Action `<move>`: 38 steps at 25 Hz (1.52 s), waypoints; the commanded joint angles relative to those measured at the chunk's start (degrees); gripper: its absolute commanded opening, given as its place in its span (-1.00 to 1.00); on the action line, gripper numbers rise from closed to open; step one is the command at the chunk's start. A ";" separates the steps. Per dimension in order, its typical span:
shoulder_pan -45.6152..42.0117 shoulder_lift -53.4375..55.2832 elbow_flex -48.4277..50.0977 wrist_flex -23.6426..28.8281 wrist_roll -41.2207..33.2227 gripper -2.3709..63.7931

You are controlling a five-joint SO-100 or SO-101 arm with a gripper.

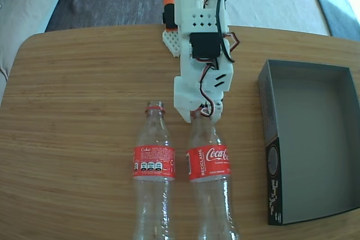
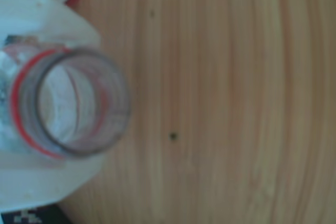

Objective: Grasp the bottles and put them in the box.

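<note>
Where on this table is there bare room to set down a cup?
The widest bare patch is the wooden table left of the left bottle, in the fixed view. A narrower strip runs between the right bottle and the box. The middle is crowded: the gripper sits at the right bottle's neck.

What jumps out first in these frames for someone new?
Two capless Coca-Cola bottles lie side by side at the front of the wooden table. The white gripper sits at the neck of the right bottle; the wrist view looks into its open mouth. The left bottle lies free, and the dark box waits empty at the right.
</note>
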 commanded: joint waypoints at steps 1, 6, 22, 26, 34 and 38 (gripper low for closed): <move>0.26 0.35 -0.88 -0.18 1.14 -0.67; 0.26 0.44 -1.32 -0.18 1.23 -0.70; -0.26 1.41 -17.67 14.94 1.41 -0.70; -0.97 1.41 -24.35 21.18 6.50 -0.70; -7.73 1.41 -37.44 34.98 21.71 -0.70; -12.22 1.49 -42.63 39.29 26.46 -0.70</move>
